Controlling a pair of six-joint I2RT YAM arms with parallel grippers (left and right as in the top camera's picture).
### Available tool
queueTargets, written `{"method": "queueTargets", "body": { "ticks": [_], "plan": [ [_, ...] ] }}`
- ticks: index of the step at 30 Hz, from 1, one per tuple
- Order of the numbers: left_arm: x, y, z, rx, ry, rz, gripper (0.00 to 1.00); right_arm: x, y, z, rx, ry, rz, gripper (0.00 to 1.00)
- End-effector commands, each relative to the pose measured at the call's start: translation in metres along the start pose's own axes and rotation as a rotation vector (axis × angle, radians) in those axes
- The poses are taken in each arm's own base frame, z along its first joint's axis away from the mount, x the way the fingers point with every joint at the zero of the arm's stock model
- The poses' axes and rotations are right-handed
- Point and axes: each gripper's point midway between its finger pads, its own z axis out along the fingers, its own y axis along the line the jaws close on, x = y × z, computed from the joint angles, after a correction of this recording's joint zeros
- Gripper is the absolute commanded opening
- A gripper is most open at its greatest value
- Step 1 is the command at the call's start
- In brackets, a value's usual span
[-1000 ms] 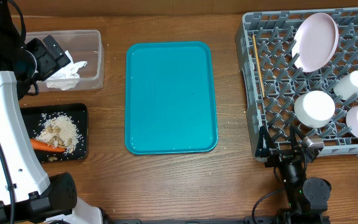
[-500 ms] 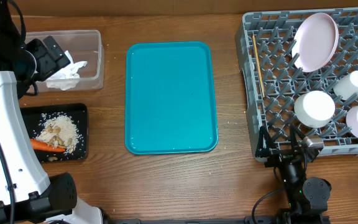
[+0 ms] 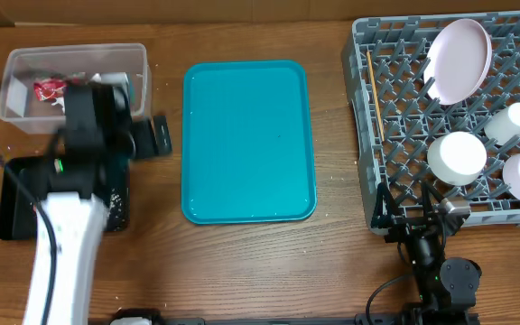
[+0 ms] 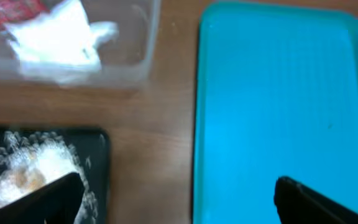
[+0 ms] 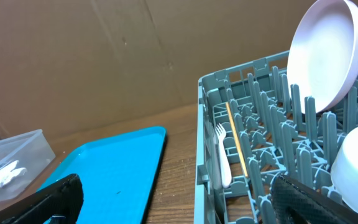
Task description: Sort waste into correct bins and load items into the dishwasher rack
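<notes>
The clear tub holds a red wrapper and white tissue. The black tray with rice lies below it, mostly under my left arm; the carrot is hidden. My left gripper is open and empty, over the bare wood between the black tray and the teal tray. The grey rack holds a pink plate, two white bowls, a cup, a chopstick and a fork. My right gripper is open and empty at the rack's front edge.
The teal tray fills the middle of the table, between the bins and the rack. Rice grains lie scattered on the wood near the black tray. A cardboard wall stands behind the table.
My left arm has swung from above the tub down and right, to beside the teal tray. It uncovers the red wrapper in the tub and covers the black tray. The right arm has not moved.
</notes>
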Motion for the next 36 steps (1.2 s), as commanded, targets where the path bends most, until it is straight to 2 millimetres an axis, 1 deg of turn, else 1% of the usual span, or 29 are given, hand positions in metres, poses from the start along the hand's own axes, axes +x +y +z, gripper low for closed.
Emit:
{"method": "queueTargets", "body": {
  "ticks": [1,4,5,7,10,14,17,22,26,31,36],
  "plan": [
    [0.043,-0.017,0.006,0.14,-0.109,0.085,1.0,0.002,-0.003,0.0,0.012,-0.005,0.004,1.0],
    [0.06,-0.019,0.009,0.176,-0.286,0.098,1.0,0.002,-0.003,0.0,0.012,-0.005,0.004,1.0],
    [0.064,-0.018,0.007,0.184,-0.362,0.095,1.0,0.002,-0.003,0.0,0.012,-0.006,0.004,1.0],
    [0.072,-0.018,0.002,0.191,-0.454,0.101,1.0,0.002,-0.003,0.0,0.012,-0.006,0.004,1.0],
    [0.081,-0.017,-0.004,0.198,-0.55,0.111,1.0,0.002,-0.003,0.0,0.012,-0.006,0.004,1.0],
    [0.097,-0.013,-0.008,0.19,-0.613,0.114,1.0,0.002,-0.003,0.0,0.012,-0.005,0.004,1.0],
    [0.103,-0.009,-0.009,0.175,-0.648,0.111,1.0,0.002,-0.003,0.0,0.012,-0.006,0.004,1.0],
    [0.112,-0.008,-0.01,0.184,-0.727,0.118,1.0,0.002,-0.003,0.0,0.012,-0.006,0.004,1.0],
    [0.121,-0.006,-0.008,0.177,-0.704,0.114,1.0,0.002,-0.003,0.0,0.012,-0.006,0.004,1.0],
    [0.112,-0.004,-0.021,0.159,-0.779,0.119,1.0,0.002,-0.003,0.0,0.012,-0.005,0.004,1.0],
    [0.111,-0.004,-0.022,0.159,-0.78,0.118,1.0,0.002,-0.003,0.0,0.012,-0.006,0.004,1.0]
  ]
}}
